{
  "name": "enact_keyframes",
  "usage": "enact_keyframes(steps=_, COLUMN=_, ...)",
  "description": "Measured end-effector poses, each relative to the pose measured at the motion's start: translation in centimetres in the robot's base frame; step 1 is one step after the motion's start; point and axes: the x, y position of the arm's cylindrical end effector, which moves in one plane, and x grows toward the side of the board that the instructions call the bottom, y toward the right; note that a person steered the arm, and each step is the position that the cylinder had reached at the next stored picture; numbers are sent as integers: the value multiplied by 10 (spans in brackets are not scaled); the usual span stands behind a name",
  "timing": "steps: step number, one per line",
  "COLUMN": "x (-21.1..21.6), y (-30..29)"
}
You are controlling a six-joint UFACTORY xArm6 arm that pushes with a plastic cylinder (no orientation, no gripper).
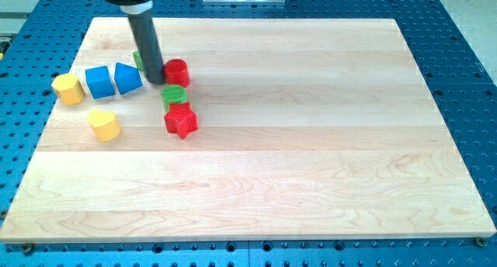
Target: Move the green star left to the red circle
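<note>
The red circle point(178, 71) is a short red cylinder in the upper left part of the wooden board. A green block, presumably the green star point(138, 59), shows only as a sliver behind the dark rod, just left of the red circle. My tip point(157, 81) rests on the board between that green block and the red circle, touching or nearly touching the red circle's left side. The rod hides most of the green block, so its shape cannot be made out.
A green cylinder point(174, 95) and a red star point(181, 121) lie below the red circle. A blue triangle-like block point(127, 78), a blue cube point(99, 81), a yellow block point(68, 88) and a yellow heart-like block point(103, 124) lie at the left.
</note>
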Motion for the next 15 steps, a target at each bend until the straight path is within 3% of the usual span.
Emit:
enact_keyframes(steps=2, x=-21, y=43)
enact_keyframes(steps=3, x=-99, y=32)
enact_keyframes(steps=4, x=-116, y=-32)
enact_keyframes(steps=5, x=-84, y=-44)
enact_keyframes(steps=6, x=-49, y=-19)
enact_keyframes(steps=7, x=-56, y=-11)
enact_keyframes(steps=8, x=-72, y=-71)
enact_keyframes(steps=9, x=-38, y=-86)
enact_keyframes(steps=10, x=-36, y=-29)
enact_keyframes(steps=11, x=-45, y=-37)
enact_keyframes(steps=13, x=-32, y=-167)
enact_keyframes(steps=15, x=20, y=-169)
